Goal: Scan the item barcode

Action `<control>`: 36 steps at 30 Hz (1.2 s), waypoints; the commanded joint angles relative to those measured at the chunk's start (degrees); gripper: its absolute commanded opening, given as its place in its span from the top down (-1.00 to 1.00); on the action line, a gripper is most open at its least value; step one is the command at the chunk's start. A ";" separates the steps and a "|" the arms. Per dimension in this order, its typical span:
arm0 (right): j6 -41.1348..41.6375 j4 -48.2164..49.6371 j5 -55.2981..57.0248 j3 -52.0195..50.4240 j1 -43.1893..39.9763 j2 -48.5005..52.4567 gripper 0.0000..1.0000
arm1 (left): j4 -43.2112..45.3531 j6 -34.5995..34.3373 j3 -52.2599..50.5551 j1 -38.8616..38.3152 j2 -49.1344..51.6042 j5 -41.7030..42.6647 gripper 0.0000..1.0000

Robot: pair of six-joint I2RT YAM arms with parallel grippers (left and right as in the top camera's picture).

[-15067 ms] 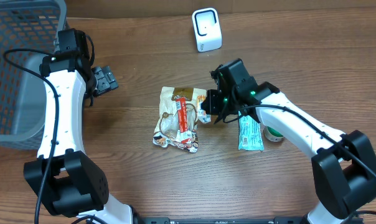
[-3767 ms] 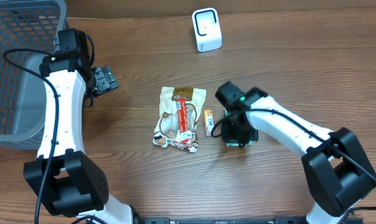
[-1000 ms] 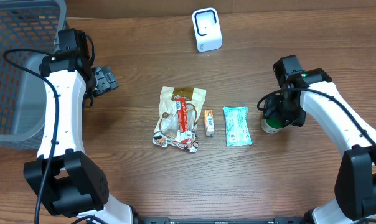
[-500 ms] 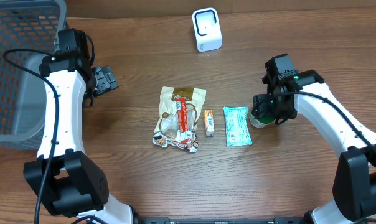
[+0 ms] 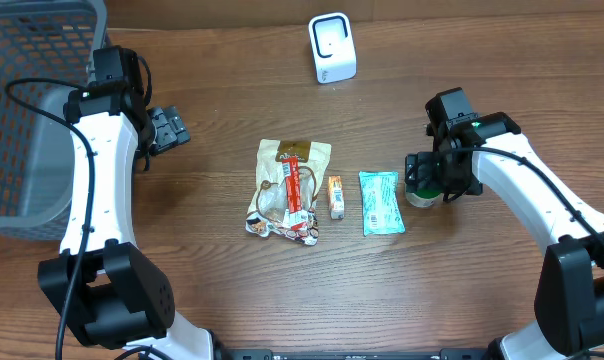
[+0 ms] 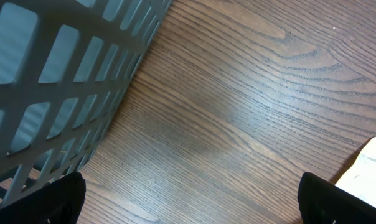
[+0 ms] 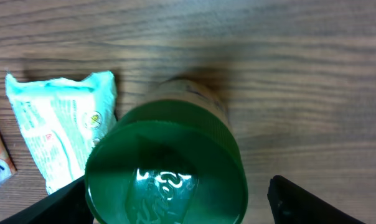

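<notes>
My right pincer (image 7: 175, 202) hangs over the jar (image 7: 166, 171). Its two sides are apart, one on each side of the green top, not squeezing. The jar stands straight up on the surface (image 7: 300, 74), top up, its tall way up and down, just beside the pale green packet (image 5: 381, 202). I should rise away and not tip it. The white scanner (image 5: 332, 47) sits far off. My left pincer (image 5: 167, 128) is apart too, empty, near the basket (image 5: 22, 120).
</notes>
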 commanded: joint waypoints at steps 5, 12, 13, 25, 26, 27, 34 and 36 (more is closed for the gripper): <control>3.43 -1.90 0.35 1.64 0.13 -1.40 -0.69 | 0.02 1.05 0.90 -0.04 -1.49 0.39 -1.00; 3.39 -4.98 0.35 6.97 0.04 -4.20 -0.75 | 0.02 1.05 0.90 -0.04 -1.49 0.39 -1.00; 3.39 -5.05 0.35 7.39 0.02 -4.46 -0.75 | 0.02 1.05 0.90 -0.04 -1.49 0.39 -1.00; 3.39 -4.15 1.25 8.20 -1.09 -4.90 -0.96 | 0.02 1.05 0.90 -0.04 -1.49 0.39 -1.00; 3.39 -4.20 1.22 8.20 -1.40 -4.90 -0.96 | 0.02 1.05 0.90 -0.04 -1.49 0.39 -1.00; 3.39 -4.28 1.22 8.20 -1.60 -4.90 -0.96 | 0.02 1.05 0.90 -0.04 -1.49 0.39 -1.00; 3.37 -4.50 1.22 8.20 -3.02 -4.90 -1.00 | 0.02 1.05 0.90 -0.04 -1.49 0.39 -1.00; 3.10 -4.35 1.25 8.20 -3.02 -4.90 -1.00 | 0.02 1.05 0.90 -0.04 -1.49 0.39 -1.00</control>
